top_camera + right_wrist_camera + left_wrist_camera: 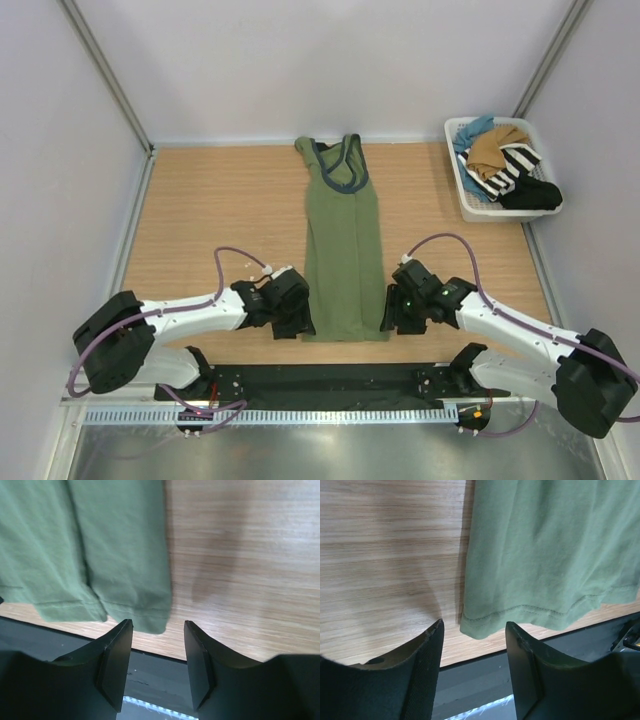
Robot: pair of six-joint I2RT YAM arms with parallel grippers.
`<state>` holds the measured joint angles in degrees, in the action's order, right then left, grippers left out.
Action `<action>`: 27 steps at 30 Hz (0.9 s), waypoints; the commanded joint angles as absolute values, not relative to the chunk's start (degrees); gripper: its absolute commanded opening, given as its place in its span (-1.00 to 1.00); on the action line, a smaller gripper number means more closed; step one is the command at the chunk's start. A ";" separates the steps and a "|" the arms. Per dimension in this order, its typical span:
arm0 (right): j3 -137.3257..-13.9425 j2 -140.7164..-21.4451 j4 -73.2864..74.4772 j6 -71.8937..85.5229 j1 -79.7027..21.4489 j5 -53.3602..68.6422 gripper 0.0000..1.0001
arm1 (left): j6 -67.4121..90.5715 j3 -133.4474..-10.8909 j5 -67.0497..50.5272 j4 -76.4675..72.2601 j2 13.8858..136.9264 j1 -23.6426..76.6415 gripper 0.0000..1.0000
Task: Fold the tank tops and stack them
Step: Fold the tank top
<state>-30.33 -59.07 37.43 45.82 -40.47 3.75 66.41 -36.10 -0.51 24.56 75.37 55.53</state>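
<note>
The olive green tank top lies folded lengthwise into a narrow strip down the middle of the table, its dark-trimmed neck at the far end. My left gripper is open and empty beside its near left hem corner. My right gripper is open and empty beside the near right hem corner. In both wrist views the fingers stand just short of the hem without touching the cloth. The tan-brown tank top lies bunched in the basket.
A white basket at the far right holds the tan top, a black-and-white striped garment, a black garment and a blue cloth. A black strip runs along the table's near edge. Walls close in on three sides.
</note>
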 commanded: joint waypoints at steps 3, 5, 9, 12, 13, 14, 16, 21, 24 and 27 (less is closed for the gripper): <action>-27.17 -59.94 34.19 49.04 -41.39 5.10 -0.02 | 69.26 -35.24 1.23 21.45 77.34 56.25 -0.02; -26.28 -60.29 32.79 49.13 -41.40 5.54 -0.05 | 69.78 -34.81 1.84 20.84 77.52 56.34 -0.06; -25.49 -61.08 30.50 49.31 -41.48 7.47 -0.17 | 69.96 -35.33 1.58 19.95 78.57 56.34 -0.08; -24.96 -61.43 29.10 49.48 -41.57 9.31 -0.28 | 69.96 -35.68 1.23 19.78 79.71 56.25 -0.13; -24.87 -61.26 29.00 49.57 -41.66 9.66 -0.31 | 69.96 -35.77 0.88 19.78 79.89 56.34 -0.20; -24.87 -60.91 29.18 49.57 -41.66 9.67 -0.39 | 70.13 -35.68 0.70 19.69 79.98 56.34 -0.34; -24.96 -60.38 29.53 49.75 -41.66 9.67 -0.72 | 70.49 -35.42 0.79 19.51 79.81 56.86 -0.51; -25.22 -56.70 32.16 50.01 -41.84 9.67 -0.97 | 72.59 -35.07 1.41 20.21 78.23 60.02 -1.00; -25.49 -53.37 34.36 50.10 -42.01 10.02 -0.98 | 74.17 -35.42 1.67 21.00 77.52 62.48 -1.00; -26.63 -51.33 37.61 49.83 -42.10 9.84 -0.98 | 76.72 -35.51 2.37 21.45 76.29 65.11 -1.00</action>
<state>-25.26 -53.63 33.98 49.60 -41.69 9.19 73.58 -35.33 1.02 20.34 78.56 62.61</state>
